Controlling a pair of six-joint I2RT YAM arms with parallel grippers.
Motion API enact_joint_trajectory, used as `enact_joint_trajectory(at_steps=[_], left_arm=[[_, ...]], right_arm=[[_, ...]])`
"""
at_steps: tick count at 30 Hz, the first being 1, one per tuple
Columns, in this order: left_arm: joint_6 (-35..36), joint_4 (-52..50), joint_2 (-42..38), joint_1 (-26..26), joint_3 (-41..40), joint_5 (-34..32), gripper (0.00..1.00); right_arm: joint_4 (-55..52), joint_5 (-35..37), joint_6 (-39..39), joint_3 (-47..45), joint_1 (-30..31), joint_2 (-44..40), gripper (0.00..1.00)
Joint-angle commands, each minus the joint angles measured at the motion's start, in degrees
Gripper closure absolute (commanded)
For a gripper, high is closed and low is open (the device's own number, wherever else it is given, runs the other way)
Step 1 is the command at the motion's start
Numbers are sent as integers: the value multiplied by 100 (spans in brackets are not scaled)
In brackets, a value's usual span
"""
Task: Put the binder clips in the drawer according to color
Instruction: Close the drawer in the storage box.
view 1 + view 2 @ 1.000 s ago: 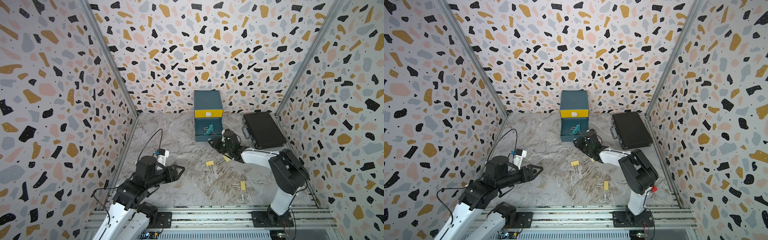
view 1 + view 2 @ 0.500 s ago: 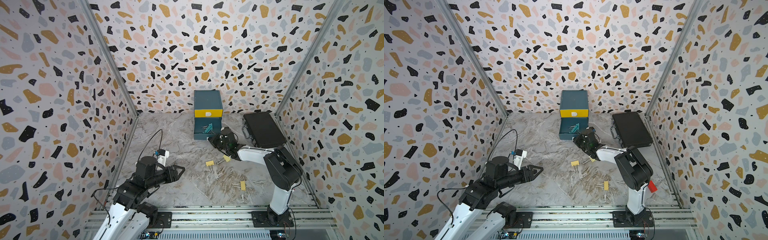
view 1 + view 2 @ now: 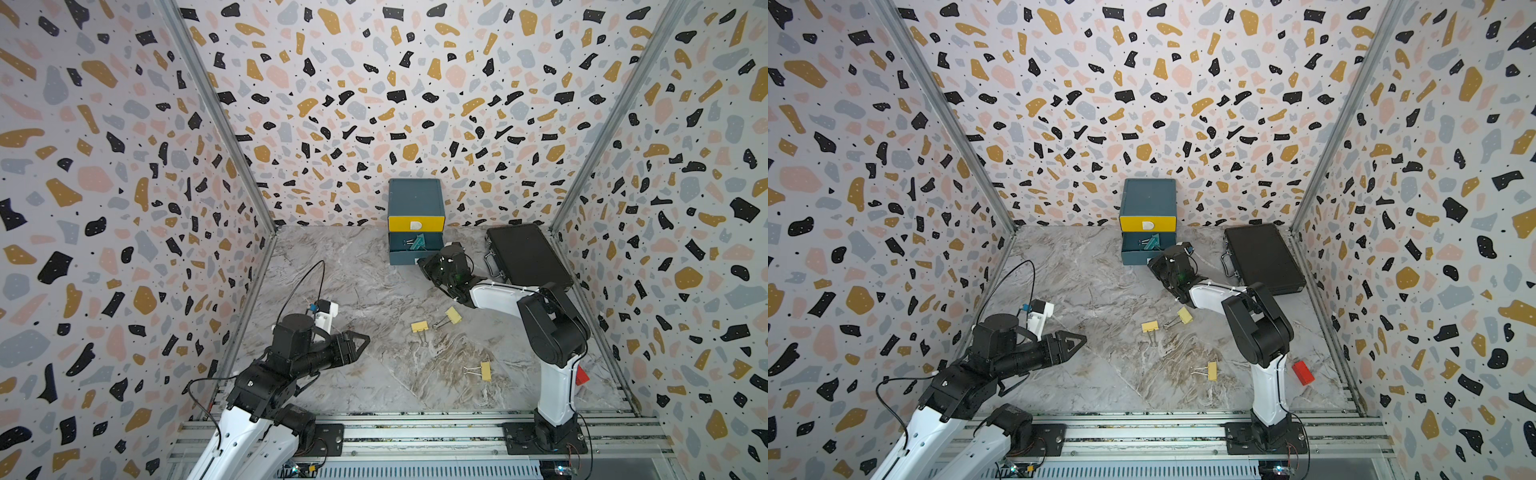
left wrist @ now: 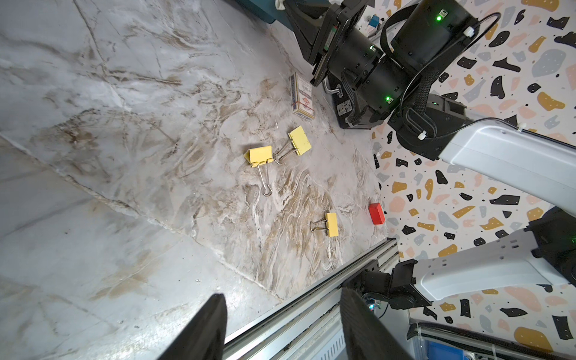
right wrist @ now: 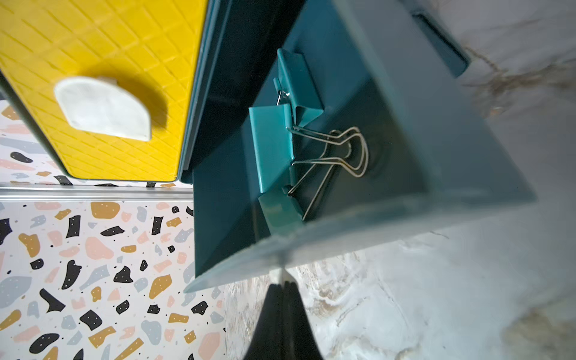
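Note:
The drawer chest (image 3: 415, 199) stands at the back wall, its yellow top drawer (image 5: 103, 62) closed. Below it a teal drawer (image 3: 411, 254) is pulled out, with teal binder clips (image 5: 274, 146) lying inside. My right gripper (image 5: 283, 282) is shut on the white tab pull at that drawer's front edge, seen in both top views (image 3: 1152, 262). Three yellow binder clips lie on the table: two close together (image 3: 419, 327) (image 3: 453, 315) and one nearer the front (image 3: 485, 370). My left gripper (image 4: 282, 299) hovers open and empty at the front left (image 3: 361, 340).
A flat black briefcase (image 3: 525, 255) lies at the back right beside the right arm. A small printed card packet (image 4: 301, 96) sits near it. A red block (image 3: 1302, 372) lies by the right wall. The metal rail (image 3: 415, 432) runs along the front edge.
My right gripper has closed on the teal drawer's tab pull, and the right arm has shifted slightly towards the chest. The left arm has not moved.

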Motion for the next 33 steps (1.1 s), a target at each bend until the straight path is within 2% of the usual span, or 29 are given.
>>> enact_joint_trajectory(at_steps=[1, 7, 14, 23, 27, 33], left_arm=[[5, 240, -12, 33, -41, 48, 38], [-3, 234, -12, 37, -45, -42, 38], [-185, 786, 300, 38, -184, -17, 38], [-208, 1146, 675, 33, -82, 11, 38], [-193, 1106, 669, 38, -80, -4, 38], [-198, 1062, 602, 36, -101, -41, 38]], right_arm=[[238, 260, 128, 415, -49, 142, 96], [407, 334, 384, 851, -206, 562, 96], [574, 199, 608, 1414, -350, 1132, 96], [757, 254, 822, 1625, -402, 1393, 90], [736, 217, 861, 1758, -435, 1473, 84], [835, 74, 851, 1590, -503, 1350, 65]])
